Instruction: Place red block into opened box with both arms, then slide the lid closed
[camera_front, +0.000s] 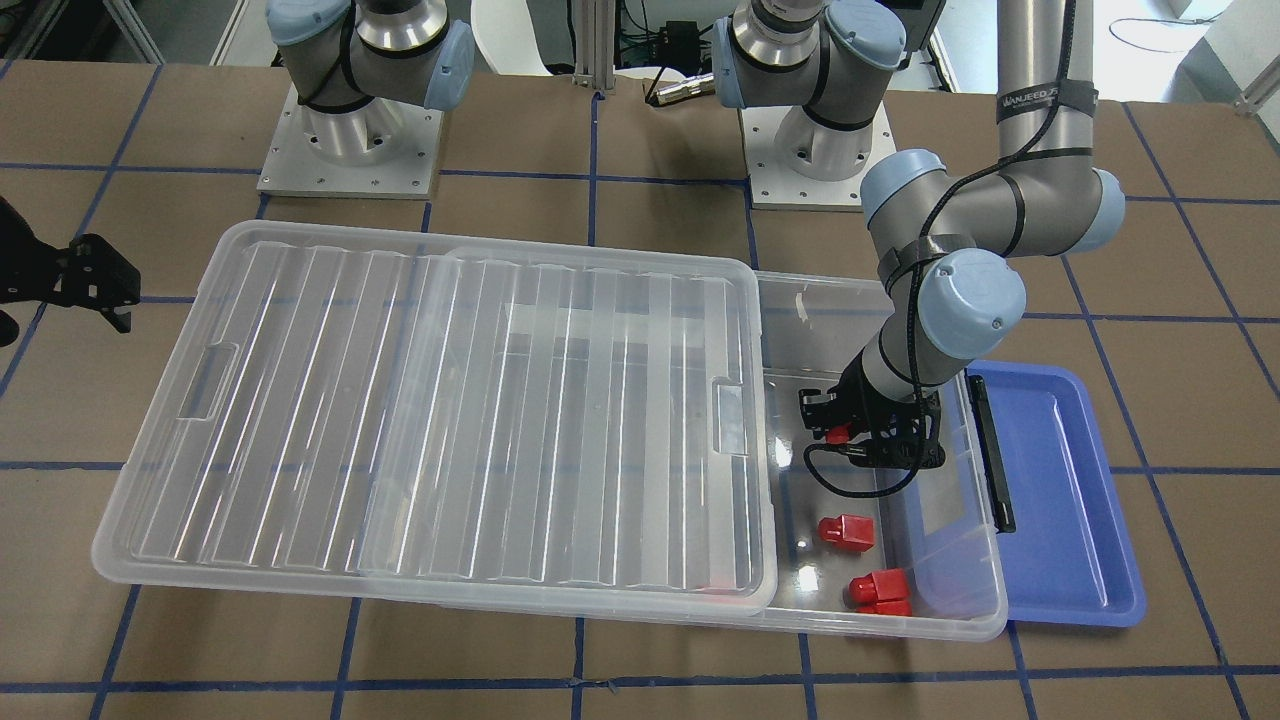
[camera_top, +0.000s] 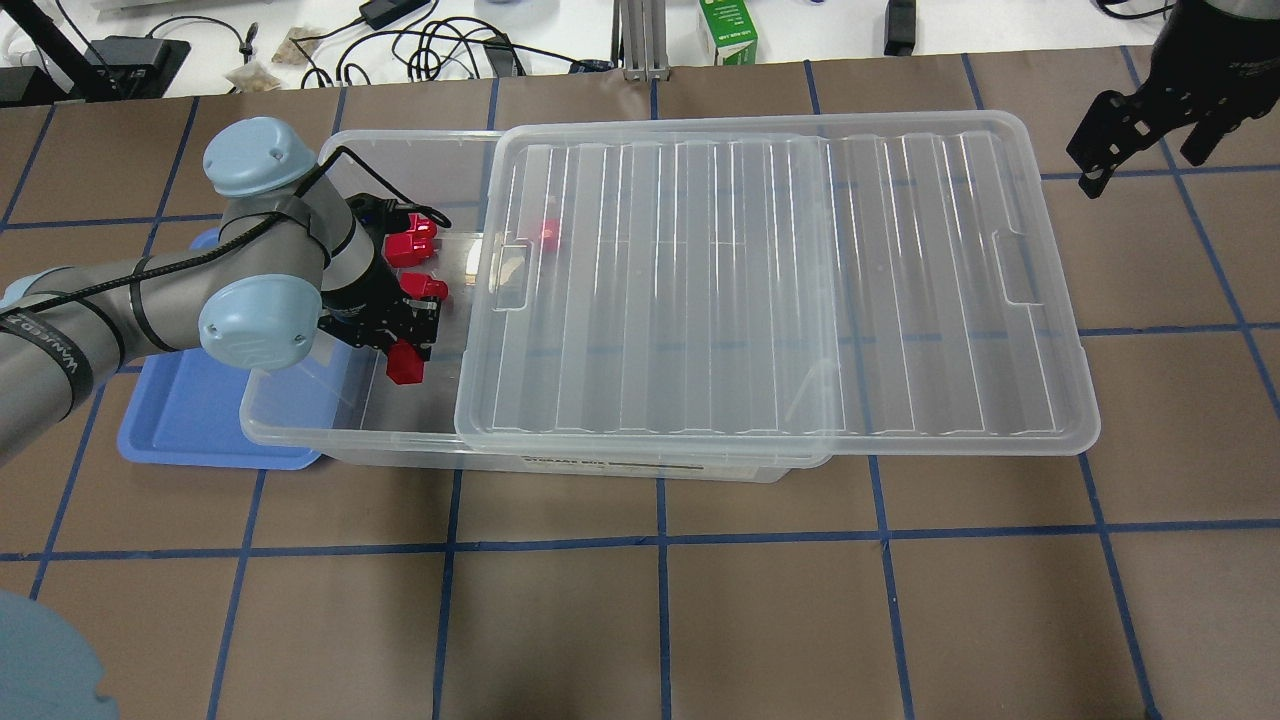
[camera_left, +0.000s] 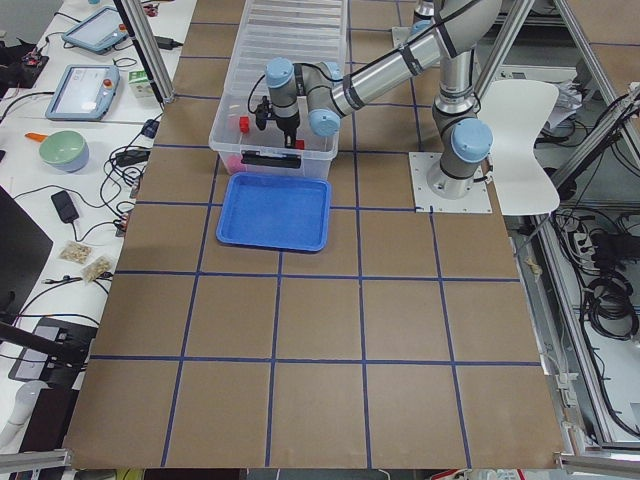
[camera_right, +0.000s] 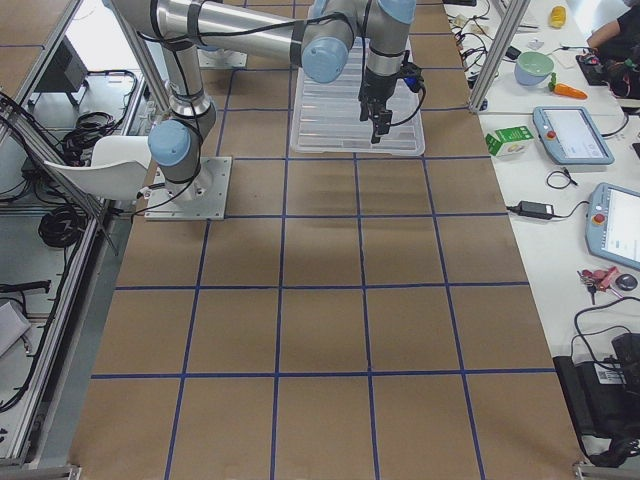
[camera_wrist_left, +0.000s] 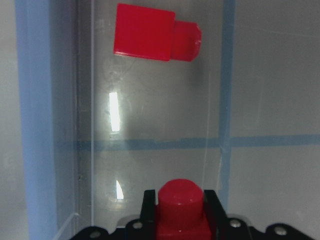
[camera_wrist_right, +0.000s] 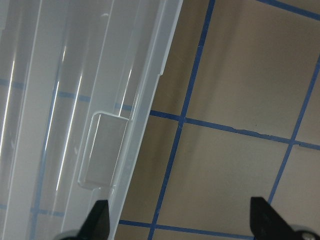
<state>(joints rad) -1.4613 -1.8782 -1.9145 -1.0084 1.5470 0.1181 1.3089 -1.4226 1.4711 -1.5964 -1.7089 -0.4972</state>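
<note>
Overhead exterior, one red block (camera_top: 405, 372) clamped in left gripper (camera_top: 405, 352), at least three more in box (camera_top: 300, 432), right gripper (camera_top: 1145, 160) spread.

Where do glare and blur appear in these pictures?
Front-facing view: bright spots on the box floor. Left wrist view: white glare streaks there; the held red block looks slightly soft. Right wrist view: reflection streaks along the lid.
</note>
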